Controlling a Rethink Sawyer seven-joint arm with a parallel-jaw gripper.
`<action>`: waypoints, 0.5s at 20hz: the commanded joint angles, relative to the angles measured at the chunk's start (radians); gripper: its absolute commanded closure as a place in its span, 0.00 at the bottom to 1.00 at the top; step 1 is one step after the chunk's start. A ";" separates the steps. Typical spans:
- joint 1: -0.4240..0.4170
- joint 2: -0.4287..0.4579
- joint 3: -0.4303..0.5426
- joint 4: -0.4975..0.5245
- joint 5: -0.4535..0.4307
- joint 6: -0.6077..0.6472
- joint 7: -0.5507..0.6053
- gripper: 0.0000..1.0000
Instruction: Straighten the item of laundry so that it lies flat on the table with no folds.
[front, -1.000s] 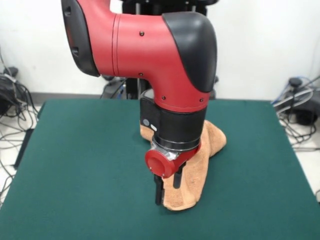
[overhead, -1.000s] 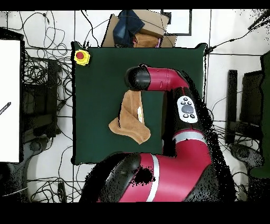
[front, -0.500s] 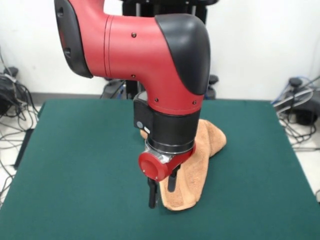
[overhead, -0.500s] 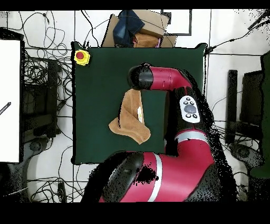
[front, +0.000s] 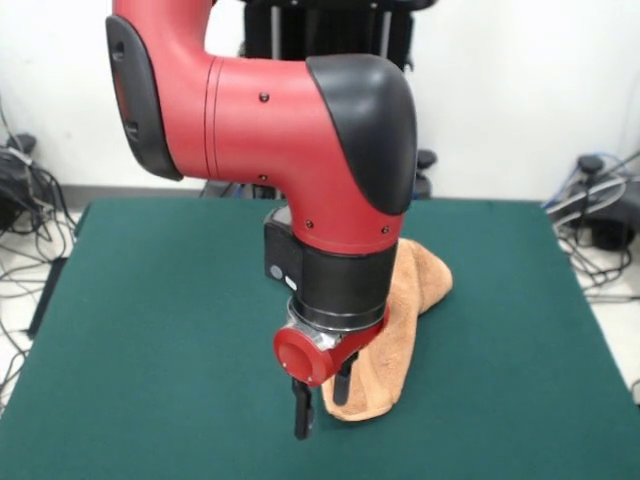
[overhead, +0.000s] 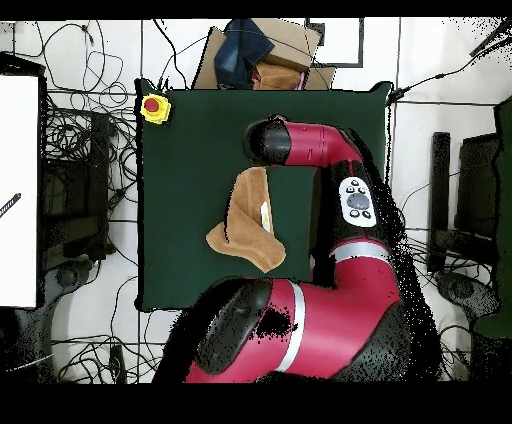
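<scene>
The peach-orange towel lies folded and bunched in a long strip at the middle of the green table. In the overhead view the towel runs from the arm's wrist toward the robot's base, with a fold standing along it. My gripper hangs straight down at the towel's near end, low over the table. It is open: one finger is just left of the towel's edge, the other is over the cloth. In the overhead view the wrist hides the gripper.
A yellow box with a red button sits at one table corner. A cardboard box with dark cloth lies beyond the table's far edge. Cables cover the floor on all sides. A white panel stands at the left.
The arm has moved toward the camera and a little left in the front view, and lower. The gripper was already at the towel's near end. The towel has not moved.
</scene>
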 joint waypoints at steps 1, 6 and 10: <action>0.028 0.046 0.039 -0.007 -0.028 -0.029 0.126 0.00; 0.016 0.050 0.048 -0.002 -0.001 0.027 0.123 0.00; 0.017 0.052 0.049 -0.003 0.008 0.053 0.123 0.00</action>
